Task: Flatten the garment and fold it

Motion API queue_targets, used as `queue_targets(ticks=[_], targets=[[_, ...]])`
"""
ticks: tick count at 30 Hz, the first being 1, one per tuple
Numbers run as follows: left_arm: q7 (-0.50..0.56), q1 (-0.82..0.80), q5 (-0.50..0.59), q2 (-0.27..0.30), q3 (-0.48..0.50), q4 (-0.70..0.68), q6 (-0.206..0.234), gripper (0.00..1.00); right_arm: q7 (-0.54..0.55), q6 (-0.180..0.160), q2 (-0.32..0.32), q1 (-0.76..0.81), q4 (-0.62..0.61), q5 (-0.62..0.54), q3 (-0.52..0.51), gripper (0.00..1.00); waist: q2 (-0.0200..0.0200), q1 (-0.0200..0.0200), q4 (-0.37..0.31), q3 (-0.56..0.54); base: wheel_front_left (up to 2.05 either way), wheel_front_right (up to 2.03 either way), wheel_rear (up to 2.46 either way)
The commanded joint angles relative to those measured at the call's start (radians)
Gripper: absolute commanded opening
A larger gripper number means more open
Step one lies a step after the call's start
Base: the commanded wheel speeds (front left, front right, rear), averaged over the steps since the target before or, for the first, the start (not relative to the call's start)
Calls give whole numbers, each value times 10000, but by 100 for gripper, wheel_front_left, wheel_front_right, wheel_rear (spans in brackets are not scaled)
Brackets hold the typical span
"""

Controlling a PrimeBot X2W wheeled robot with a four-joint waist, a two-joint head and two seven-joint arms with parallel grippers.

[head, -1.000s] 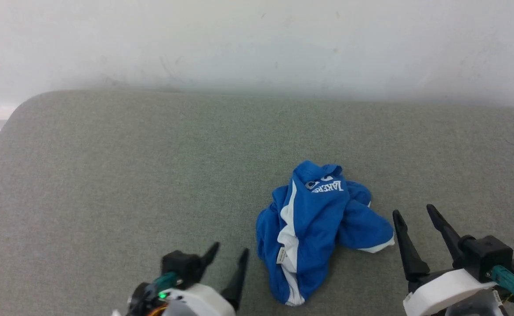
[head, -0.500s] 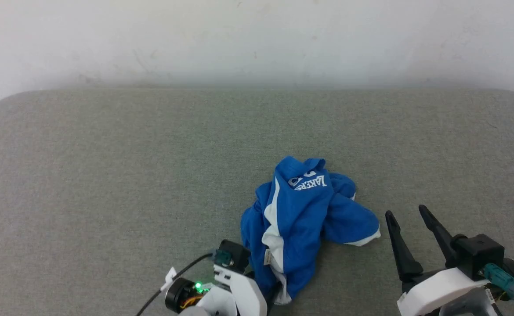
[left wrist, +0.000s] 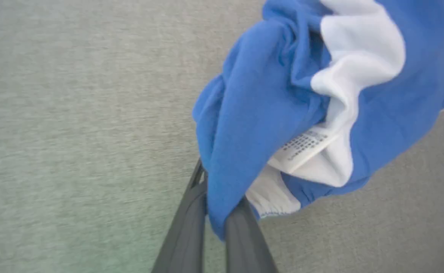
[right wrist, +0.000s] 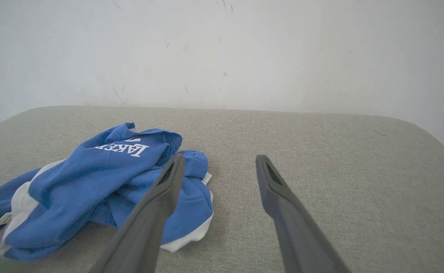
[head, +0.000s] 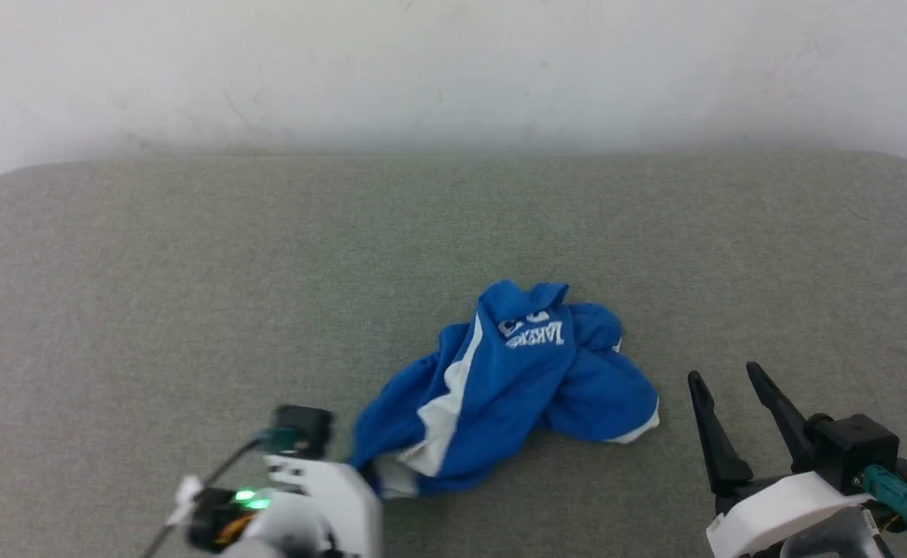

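Fabric now trails toward the left: the left gripper, pinching a near edge of the garment, has dragged it out of the heap on the grey cushion, which starts the flattening. The right gripper waits spread beside the bundle.

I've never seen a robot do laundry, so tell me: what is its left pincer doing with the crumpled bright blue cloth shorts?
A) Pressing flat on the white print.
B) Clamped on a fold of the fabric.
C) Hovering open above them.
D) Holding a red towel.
B: in the left wrist view the left pincer has its two dark fingers shut on a fold of the bright blue cloth shorts.
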Motion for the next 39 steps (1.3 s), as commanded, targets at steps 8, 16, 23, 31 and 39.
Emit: queue_targets(ticks=[8, 16, 23, 31, 39], targets=[[-4, 1515, -579, 1147, 1819, -1355, 1212, 0, -50, -9, 22, -109, -22, 56, -90, 100, 0, -1, 325, 71, 0, 0, 0], [-1081, 1790, -1501, 569, 2541, -1302, 1163, 100, -11, -9, 22, -204, -55, 42, -153, 100, 0, -1, 542, 96, 0, 0, 0], [-3395, 1628, -948, 441, 2472, -1705, 692, 100, 165, -9, 22, -455, 39, -34, 107, 100, 0, -1, 1076, 66, 0, 0, 0], [-5789, 1295, 315, 446, 2088, -1750, 532, 100, 625, -9, -33, -874, 498, 79, 637, 100, 0, -1, 1738, -144, 0, 0, 0], [-6175, 1171, 936, 246, 1811, -1719, 455, 100, 2075, -9, -563, -2306, 2210, 1002, 2264, 100, 0, -1, 2465, -262, 0, 0, 0]])
